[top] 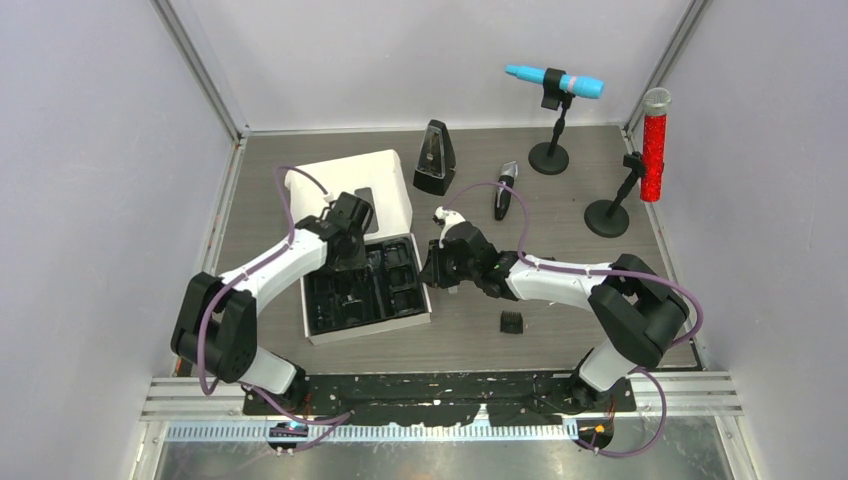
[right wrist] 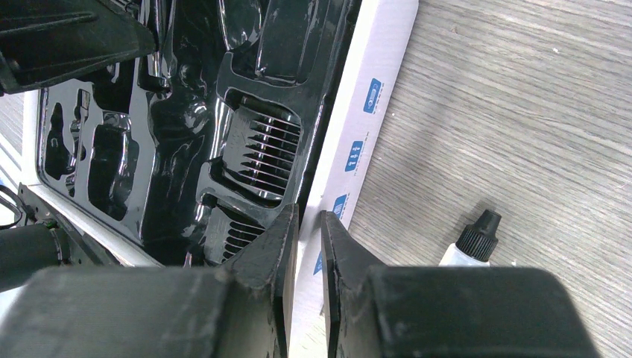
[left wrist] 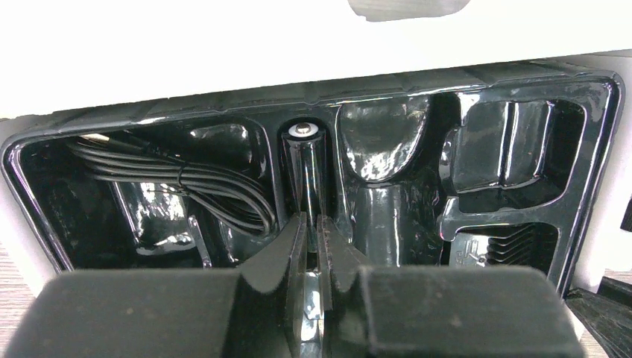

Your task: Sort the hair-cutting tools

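Left wrist view: left gripper (left wrist: 311,220) nearly shut over the cylinder (left wrist: 305,160) in its tray (left wrist: 589,194) slot, not gripping it; right gripper (right wrist: 308,216) nearly closed on the box wall, beside the bottle (right wrist: 477,235).

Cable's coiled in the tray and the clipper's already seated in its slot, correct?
Not quite. The cable is coiled in the tray, but the clipper is not in its slot: the top external view shows it lying on the table near the metronome.
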Robot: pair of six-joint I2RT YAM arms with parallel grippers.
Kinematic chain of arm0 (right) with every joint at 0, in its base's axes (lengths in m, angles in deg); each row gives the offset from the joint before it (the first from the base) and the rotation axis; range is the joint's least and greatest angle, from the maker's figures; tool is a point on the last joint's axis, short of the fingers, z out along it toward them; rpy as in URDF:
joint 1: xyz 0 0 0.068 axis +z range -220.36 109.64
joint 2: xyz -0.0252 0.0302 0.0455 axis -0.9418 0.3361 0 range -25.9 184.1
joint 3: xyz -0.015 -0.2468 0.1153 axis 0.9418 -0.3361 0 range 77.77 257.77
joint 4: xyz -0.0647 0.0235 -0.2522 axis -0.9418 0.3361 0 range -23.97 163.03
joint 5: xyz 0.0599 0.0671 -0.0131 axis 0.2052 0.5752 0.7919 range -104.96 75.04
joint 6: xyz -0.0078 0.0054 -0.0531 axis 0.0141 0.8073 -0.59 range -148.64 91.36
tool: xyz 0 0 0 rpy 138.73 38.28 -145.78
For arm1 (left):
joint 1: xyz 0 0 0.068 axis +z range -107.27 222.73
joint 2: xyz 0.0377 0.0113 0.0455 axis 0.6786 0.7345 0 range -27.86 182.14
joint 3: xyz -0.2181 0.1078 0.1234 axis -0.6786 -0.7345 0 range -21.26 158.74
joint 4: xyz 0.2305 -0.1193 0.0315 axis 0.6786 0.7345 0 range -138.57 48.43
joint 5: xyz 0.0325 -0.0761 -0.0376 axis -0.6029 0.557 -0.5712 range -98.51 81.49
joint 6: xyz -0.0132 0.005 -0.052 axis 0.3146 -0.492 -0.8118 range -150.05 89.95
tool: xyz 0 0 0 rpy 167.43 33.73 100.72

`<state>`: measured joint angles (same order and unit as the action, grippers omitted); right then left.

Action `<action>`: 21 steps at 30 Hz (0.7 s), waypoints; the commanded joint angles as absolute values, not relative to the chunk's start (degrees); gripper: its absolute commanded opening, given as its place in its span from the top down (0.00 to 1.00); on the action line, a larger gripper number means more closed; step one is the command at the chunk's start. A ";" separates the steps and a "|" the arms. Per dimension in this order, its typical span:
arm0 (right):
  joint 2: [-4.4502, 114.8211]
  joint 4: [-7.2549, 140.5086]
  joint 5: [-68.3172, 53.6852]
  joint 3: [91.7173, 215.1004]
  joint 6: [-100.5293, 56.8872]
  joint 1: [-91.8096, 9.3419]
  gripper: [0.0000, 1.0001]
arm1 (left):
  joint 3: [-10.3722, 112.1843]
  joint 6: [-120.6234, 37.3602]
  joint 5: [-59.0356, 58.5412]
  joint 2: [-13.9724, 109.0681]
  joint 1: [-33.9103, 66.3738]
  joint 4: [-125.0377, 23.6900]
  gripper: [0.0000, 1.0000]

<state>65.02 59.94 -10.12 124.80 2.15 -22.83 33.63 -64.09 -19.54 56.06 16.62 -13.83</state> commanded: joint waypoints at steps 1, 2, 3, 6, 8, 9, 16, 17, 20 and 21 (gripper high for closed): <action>65.44 61.08 -9.62 124.93 2.09 -22.63 0.81 | 35.89 -62.95 -19.25 59.09 17.06 -14.17 0.89; 65.43 61.09 -9.65 124.95 2.11 -22.63 0.81 | 36.40 -62.63 -19.05 59.54 17.18 -13.62 0.89; 65.43 61.17 -9.63 124.92 1.95 -22.64 0.81 | 36.88 -62.38 -18.72 59.99 17.30 -13.12 0.89; 65.42 61.33 -9.55 124.88 1.89 -22.66 0.81 | 38.09 -61.58 -18.27 60.95 17.95 -12.20 0.89; 65.31 61.37 -9.51 124.74 1.87 -22.64 0.81 | 38.81 -61.64 -18.41 60.76 18.28 -11.93 0.89; 65.15 61.37 -9.51 124.56 1.80 -22.59 0.81 | 38.90 -61.62 -18.51 60.29 18.30 -12.31 0.89; 64.72 61.31 -9.51 124.27 1.86 -22.63 0.81 | 40.28 -61.03 -19.88 57.03 18.30 -13.80 0.86; 64.72 61.34 -9.42 124.23 1.86 -22.63 0.81 | 40.60 -60.93 -19.93 57.04 18.30 -13.77 0.85; 64.57 61.37 -9.42 124.23 1.89 -22.67 0.81 | 40.93 -60.65 -19.77 56.91 18.30 -14.26 0.77; 64.56 61.37 -9.42 124.20 1.92 -22.65 0.81 | 40.90 -60.64 -19.87 56.86 18.30 -14.37 0.75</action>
<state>65.02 59.99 -10.01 124.80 2.11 -22.85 38.24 -61.80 -18.49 58.77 17.91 -10.92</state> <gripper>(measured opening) 0.199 0.209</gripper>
